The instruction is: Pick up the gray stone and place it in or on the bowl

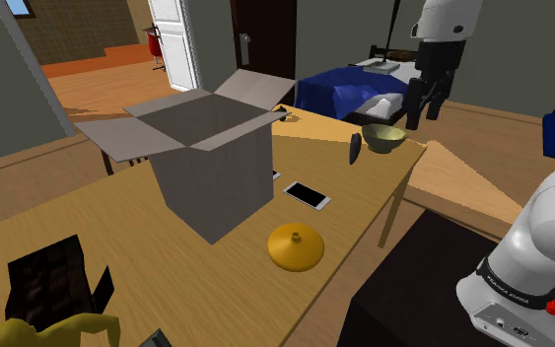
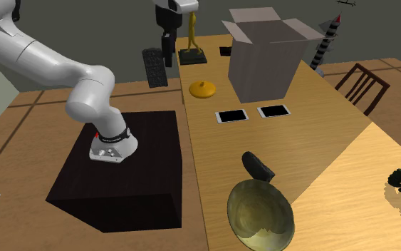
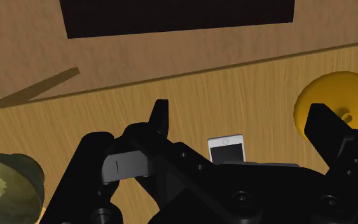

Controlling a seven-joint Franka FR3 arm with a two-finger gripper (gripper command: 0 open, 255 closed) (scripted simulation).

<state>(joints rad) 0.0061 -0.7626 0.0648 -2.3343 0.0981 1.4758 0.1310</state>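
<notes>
Stone (image 2: 258, 166), one and dark, lies just beside one bowl (image 2: 260, 214), two phones (image 2: 231, 115) (image 2: 274, 110) nearby.

- I see an open cardboard box (image 1: 216, 168) (image 2: 263, 60) standing upright near the middle of the desk (image 1: 98, 227) (image 2: 313, 150), with its flaps spread outward.
- Two phones (image 2: 232, 115) (image 2: 274, 111) lie flat, side by side, just beside the box. One of them (image 1: 307, 195) (image 3: 226, 150) also shows on my other two feeds.
- A yellow disc (image 1: 296, 246) (image 2: 203, 89) (image 3: 336, 89) with a small knob lies near the desk's long edge, apart from the phones.
- At one end of the desk there is a black ridged slab (image 1: 48, 281) (image 2: 154, 66). A yellow figurine (image 1: 53, 333) (image 2: 191, 36) is next to it.
- Beyond the desk I see a bed with a blue cover (image 1: 339, 94), a white door (image 1: 176, 39) and a wooden chair (image 2: 362, 85).
</notes>
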